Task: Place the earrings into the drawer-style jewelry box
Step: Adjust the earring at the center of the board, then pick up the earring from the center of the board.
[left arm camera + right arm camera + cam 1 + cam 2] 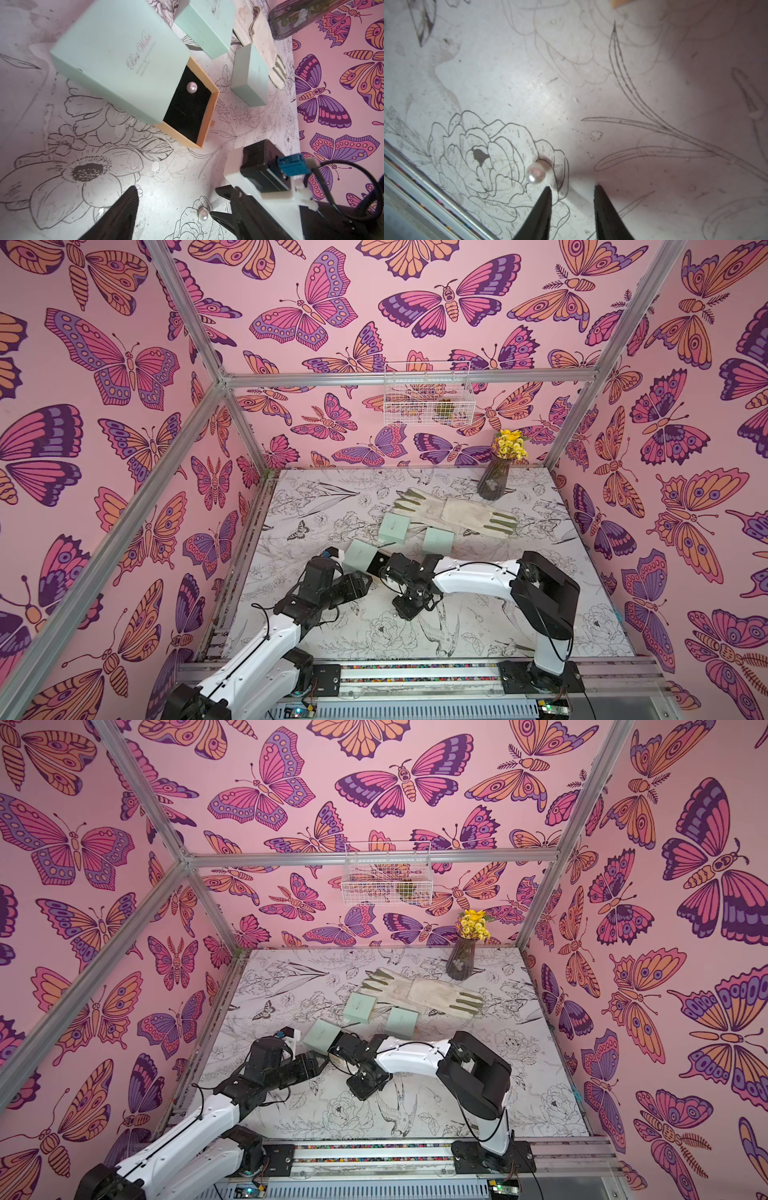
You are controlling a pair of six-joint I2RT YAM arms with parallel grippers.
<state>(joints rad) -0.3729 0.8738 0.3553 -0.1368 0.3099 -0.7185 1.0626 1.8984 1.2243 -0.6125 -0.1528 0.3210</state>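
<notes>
- Clock directions are read in both top views, with 12 toward the back wall.
- The drawer-style jewelry box [357, 556] sits on the table [469, 626] at 9 o'clock of its middle.
- Its drawer [208, 118] juts out toward 4 o'clock.
- A pearl earring [191, 87] lies in the drawer.
- A second pearl earring [536, 172] lies on the table outside the drawer, just beside a fingertip of the right gripper [572, 185].
- A second box [395, 526] stands at 1 o'clock of the jewelry box, and a third box [438, 541] at 3 o'clock.
- A pair of gloves [453, 512] lies just behind both boxes.
- A vase of flowers [494, 479] stands behind the gloves, at 1 o'clock by the back edge.
- A wire basket [428, 393] hangs on the back wall at 12 o'clock.
</notes>
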